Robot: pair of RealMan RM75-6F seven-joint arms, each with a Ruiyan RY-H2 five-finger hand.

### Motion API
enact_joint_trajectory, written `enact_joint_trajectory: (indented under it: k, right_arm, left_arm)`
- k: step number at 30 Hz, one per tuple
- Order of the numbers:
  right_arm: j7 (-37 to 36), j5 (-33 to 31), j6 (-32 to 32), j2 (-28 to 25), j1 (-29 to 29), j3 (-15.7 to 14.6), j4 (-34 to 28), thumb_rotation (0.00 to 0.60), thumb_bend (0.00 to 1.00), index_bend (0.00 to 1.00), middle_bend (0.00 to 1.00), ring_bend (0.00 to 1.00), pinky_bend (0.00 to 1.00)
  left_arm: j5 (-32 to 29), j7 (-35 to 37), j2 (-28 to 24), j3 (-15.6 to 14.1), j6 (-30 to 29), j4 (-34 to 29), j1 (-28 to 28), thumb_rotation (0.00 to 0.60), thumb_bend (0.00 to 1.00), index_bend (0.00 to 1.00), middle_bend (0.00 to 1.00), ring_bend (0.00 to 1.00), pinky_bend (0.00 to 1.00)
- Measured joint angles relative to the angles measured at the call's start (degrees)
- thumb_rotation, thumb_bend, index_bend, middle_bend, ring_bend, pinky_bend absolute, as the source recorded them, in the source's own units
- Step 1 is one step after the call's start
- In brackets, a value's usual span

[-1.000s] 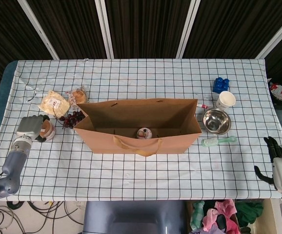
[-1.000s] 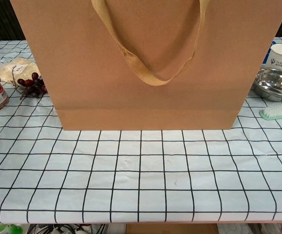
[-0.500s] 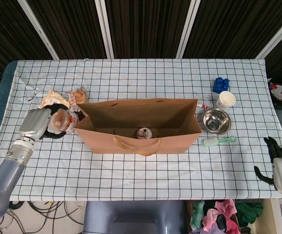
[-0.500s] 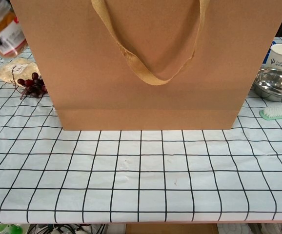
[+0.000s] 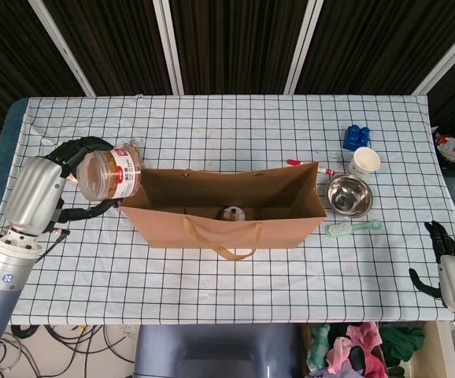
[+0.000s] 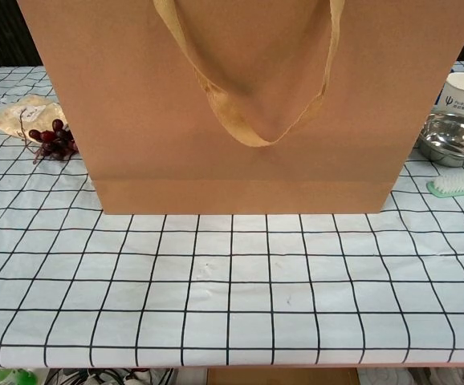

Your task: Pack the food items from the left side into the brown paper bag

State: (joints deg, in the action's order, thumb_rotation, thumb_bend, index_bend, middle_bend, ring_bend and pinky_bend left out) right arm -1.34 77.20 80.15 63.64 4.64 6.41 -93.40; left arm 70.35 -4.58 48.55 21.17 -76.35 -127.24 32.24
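My left hand (image 5: pixel 42 189) holds a clear plastic jar with brown contents (image 5: pixel 109 173), lifted high beside the left end of the brown paper bag (image 5: pixel 223 213). The bag stands open mid-table, and a small round item (image 5: pixel 231 213) lies inside it. In the chest view the bag (image 6: pixel 240 104) fills most of the frame, with red grapes (image 6: pixel 51 136) and a pale food packet (image 6: pixel 19 116) on the cloth to its left. The jar and my left hand hide those two in the head view. My right hand (image 5: pixel 452 272) hangs off the table's right front corner, fingers apart, holding nothing.
To the right of the bag are a steel bowl (image 5: pixel 349 194), a green toothbrush (image 5: pixel 352 228), a white paper cup (image 5: pixel 364 161), a blue block (image 5: pixel 356 136) and a red pen (image 5: pixel 310 166). The checked tablecloth (image 5: pixel 235 276) runs to the front edge.
My left hand has lifted the jar off the table, up and to the right, to the bag's left end. The jar has left the chest view. The right hand has not moved.
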Motion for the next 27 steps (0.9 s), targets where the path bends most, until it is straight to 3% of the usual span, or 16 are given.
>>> enact_joint_trajectory:
  k: [10,20,24,27]
  right_arm:
    - [0.3,-0.4,-0.1,0.0,0.0,0.1,0.0,0.6,0.27,0.03,0.03,0.14,0.27]
    - [0.1,-0.5,-0.1,0.0,0.0,0.2,0.2,0.6,0.27,0.03,0.03,0.14,0.27]
    - [-0.1,-0.4,0.0,0.0,0.0,0.2,0.2,0.6,0.27,0.03,0.03,0.14,0.27]
    - [-0.3,-0.5,0.1,0.0,0.0,0.3,0.2,0.6,0.27,0.03,0.03,0.14,0.27]
  left_arm:
    - [-3.8,-4.4,4.4,3.5,4.6,-1.9,7.5,0.6,0.43,0.48,0.45,0.35,0.55]
    - [-14.2,-9.4,10.6,2.5,12.0,1.4,15.5,0.6,0.41,0.46,0.44,0.34,0.54]
    - [-18.3,-11.3,12.9,2.0,13.2,3.5,18.0,0.6,0.35,0.43,0.41,0.32,0.52]
    - [-20.2,-12.5,13.7,1.8,13.7,4.5,19.3,0.6,0.23,0.34,0.32,0.24,0.46]
